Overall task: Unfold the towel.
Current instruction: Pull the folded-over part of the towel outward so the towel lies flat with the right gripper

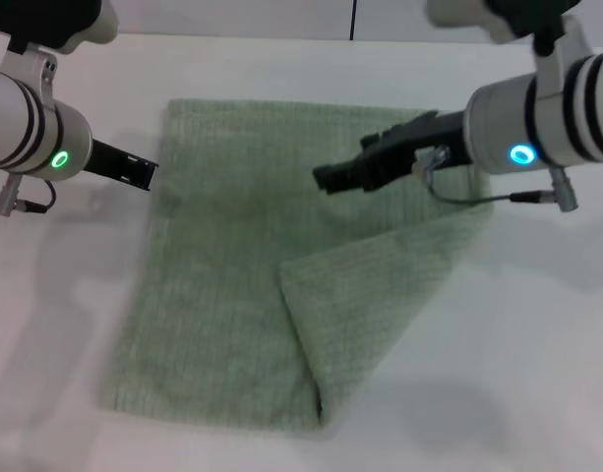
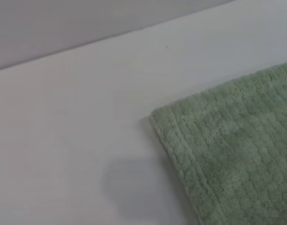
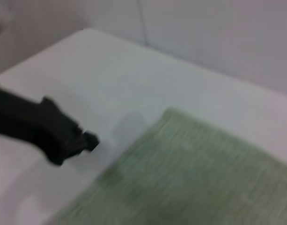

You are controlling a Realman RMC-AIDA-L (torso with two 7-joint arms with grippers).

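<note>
The pale sage-green towel [image 1: 222, 275] lies mostly flat on the white table [image 1: 65, 324]. Its near right corner [image 1: 370, 295] is folded over onto the middle in a triangular flap. My right gripper [image 1: 323, 180] hovers above the towel's far right part, pointing left, with nothing in it. My left gripper [image 1: 149, 174] hangs just off the towel's left edge near the far left corner, also empty. The left wrist view shows that corner of the towel [image 2: 237, 154]. The right wrist view shows the towel [image 3: 190, 178] and the left gripper [image 3: 89, 140] beside it.
Bare white table surface [image 1: 537, 344] surrounds the towel on all sides. A wall [image 3: 218, 37] rises behind the table's far edge. A grey cable [image 1: 468, 200] loops under my right wrist.
</note>
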